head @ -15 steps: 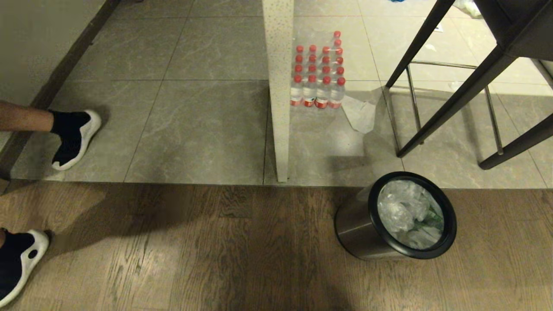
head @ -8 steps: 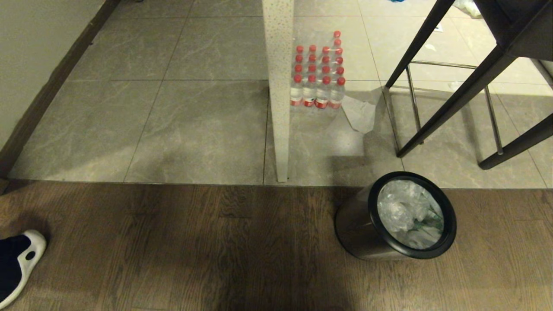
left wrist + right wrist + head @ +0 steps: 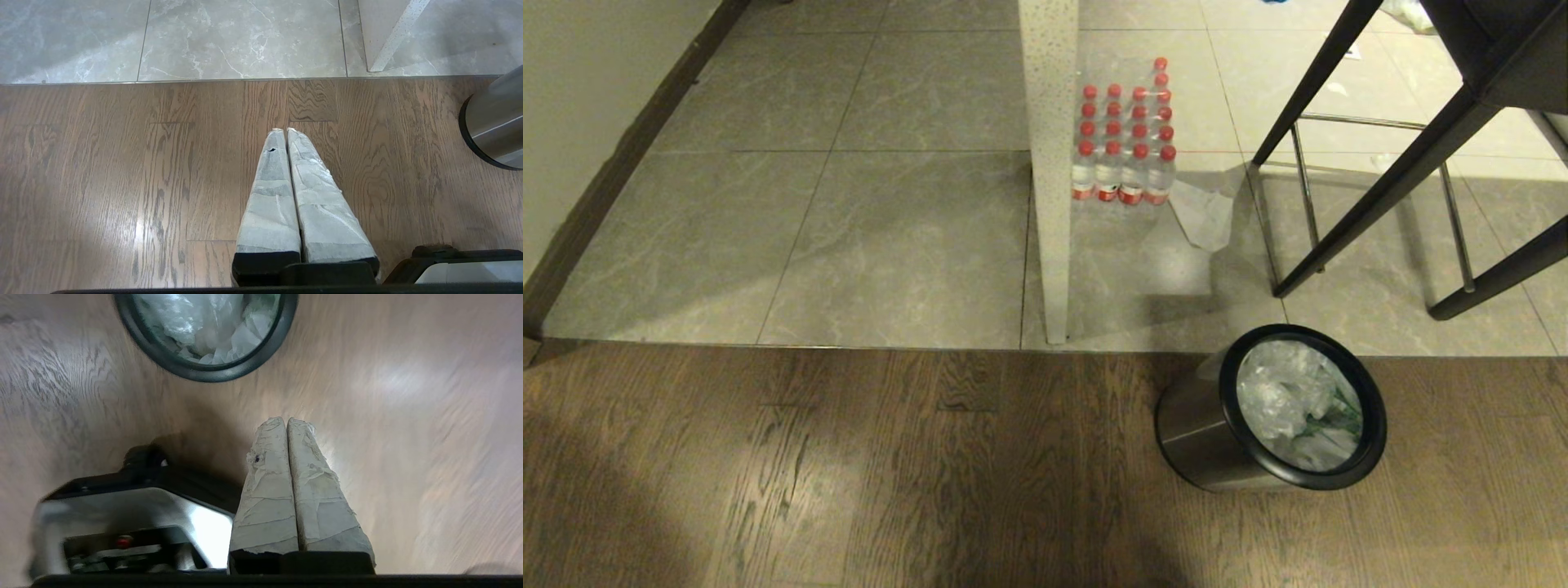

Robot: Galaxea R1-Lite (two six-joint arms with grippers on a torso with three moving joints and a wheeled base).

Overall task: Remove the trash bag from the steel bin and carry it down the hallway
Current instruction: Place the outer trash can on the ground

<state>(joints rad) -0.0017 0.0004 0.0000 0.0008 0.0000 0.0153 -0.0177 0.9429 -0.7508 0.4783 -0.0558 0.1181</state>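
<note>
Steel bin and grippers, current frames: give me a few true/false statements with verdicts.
1. The steel bin stands on the wood-plank floor. True.
2. The trash bag lies on the floor beside the bin. False: it sits inside the bin.
3. The right gripper is shut and empty. True.
4. The left gripper grips the bin's black rim. False: it is shut over bare wood, apart from the bin.
5. The red-capped water bottles stand on the grey tiles. True.
</note>
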